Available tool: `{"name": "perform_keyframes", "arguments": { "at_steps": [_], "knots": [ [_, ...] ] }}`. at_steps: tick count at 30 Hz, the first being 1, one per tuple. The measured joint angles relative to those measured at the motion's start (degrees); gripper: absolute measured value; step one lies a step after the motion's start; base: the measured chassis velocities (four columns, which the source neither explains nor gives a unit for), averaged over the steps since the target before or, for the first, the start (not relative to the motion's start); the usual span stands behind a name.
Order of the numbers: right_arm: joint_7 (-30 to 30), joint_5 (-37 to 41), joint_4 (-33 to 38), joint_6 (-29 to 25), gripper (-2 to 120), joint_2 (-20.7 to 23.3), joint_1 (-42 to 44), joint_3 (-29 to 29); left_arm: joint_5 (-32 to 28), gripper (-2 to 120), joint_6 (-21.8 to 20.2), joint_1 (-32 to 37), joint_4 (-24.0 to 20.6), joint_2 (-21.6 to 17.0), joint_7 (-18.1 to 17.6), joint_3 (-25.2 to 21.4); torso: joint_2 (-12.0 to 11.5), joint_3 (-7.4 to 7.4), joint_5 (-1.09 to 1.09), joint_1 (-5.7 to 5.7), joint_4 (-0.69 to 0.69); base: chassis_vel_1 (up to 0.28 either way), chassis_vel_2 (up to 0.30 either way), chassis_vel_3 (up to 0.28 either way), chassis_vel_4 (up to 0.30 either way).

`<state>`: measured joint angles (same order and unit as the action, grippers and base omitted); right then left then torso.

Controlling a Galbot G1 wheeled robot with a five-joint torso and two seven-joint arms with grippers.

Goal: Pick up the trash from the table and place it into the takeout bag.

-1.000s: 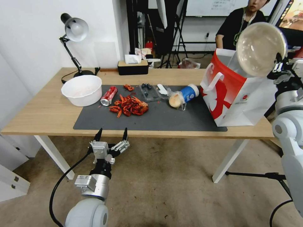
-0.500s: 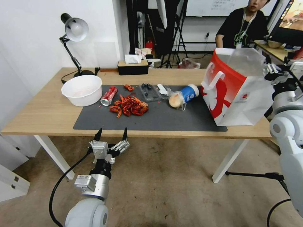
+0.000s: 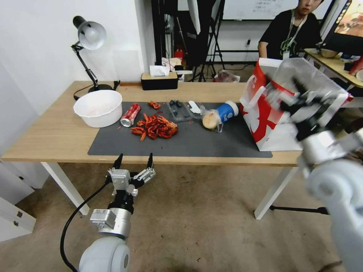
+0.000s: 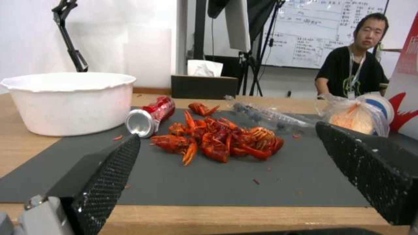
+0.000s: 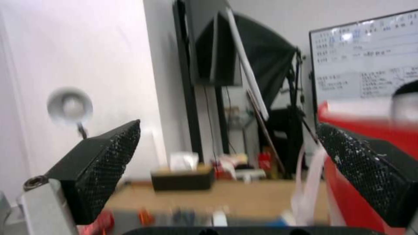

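The desk is a long light-wood top on white legs, and a dark grey mat lies along its front edge. The takeout bag stands upright at the right end of the desk, on the mat's right edge, with its mouth open. A white bowl sits near the left end of the desk, touching the mat's back left corner. Just beside it on the mat lies the red soda can on its side, then the pile of red leftovers. Near the back edge of the mat the blue paper cup lies on its side, touching the small clear food bag. The right gripper is in front of the takeout bag's mouth, its jaws apart and holding nothing. The left gripper is just in front of the desk's front edge, a little above the top, jaws apart too.
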<state>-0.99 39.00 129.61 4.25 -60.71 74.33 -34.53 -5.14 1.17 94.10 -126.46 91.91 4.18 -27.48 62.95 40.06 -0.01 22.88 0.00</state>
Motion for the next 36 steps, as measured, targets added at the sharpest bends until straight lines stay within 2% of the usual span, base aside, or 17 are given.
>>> {"name": "perform_keyframes", "arguments": {
  "at_steps": [1, 2, 6, 15, 25, 32, 36],
  "knots": [
    [0.1, -3.5, 0.1, -1.3, 100, -0.9, 2.8, 0.6, 0.0, 100, 0.1, 0.0, 0.1, 0.0, 0.0, 0.0, 0.0, 0.0, 0.0, 0.0, -0.01, 0.0, 0.0, 0.0, 0.0],
    [0.1, -3.5, 0.1, -1.3, 100, -0.9, 2.8, 0.6, 0.0, 100, 0.1, 0.0, 0.1, 0.0, 0.0, 0.0, 0.0, 0.0, 0.0, 0.0, -0.01, 0.0, 0.0, 0.0, 0.0],
    [-0.7, -13.7, -1.5, -7.6, 100, -3.8, 11.8, 1.5, -0.1, 100, 0.4, -0.2, 0.8, -0.1, 0.0, -0.1, 0.0, 0.0, 0.01, 0.0, -0.01, 0.0, 0.0, 0.0, 0.0],
    [-3.7, -19.3, -7.7, -15.7, 100, -7.2, 20.2, 3.6, -0.1, 100, 0.5, -0.6, 1.2, -0.1, -0.1, 0.0, 0.0, 0.0, 0.01, 0.0, 0.0, 0.0, 0.0, 0.0, 0.0],
    [-4.5, -22.0, -11.0, -18.7, 100, -9.9, 22.7, 6.3, -0.1, 100, 0.9, -0.3, 1.1, -0.2, -0.1, 0.0, 0.0, 0.0, 0.0, 0.0, 0.0, 0.0, 0.0, 0.0, 0.0],
    [-5.1, -22.1, -11.0, -18.5, 100, -10.3, 22.1, 6.9, -0.1, 100, 1.2, 0.0, 1.1, -0.1, -0.1, 0.0, 0.0, 0.0, 0.0, 0.01, 0.0, 0.0, 0.0, 0.0, 0.0],
    [-7.5, -21.8, -9.7, -16.2, 100, -10.3, 19.8, 8.3, -0.1, 100, 1.3, 0.0, 1.0, -0.2, -0.1, 0.0, 0.0, 0.01, 0.0, 0.0, -0.01, 0.0, 0.0, 0.0, 0.0]
  ]
}}
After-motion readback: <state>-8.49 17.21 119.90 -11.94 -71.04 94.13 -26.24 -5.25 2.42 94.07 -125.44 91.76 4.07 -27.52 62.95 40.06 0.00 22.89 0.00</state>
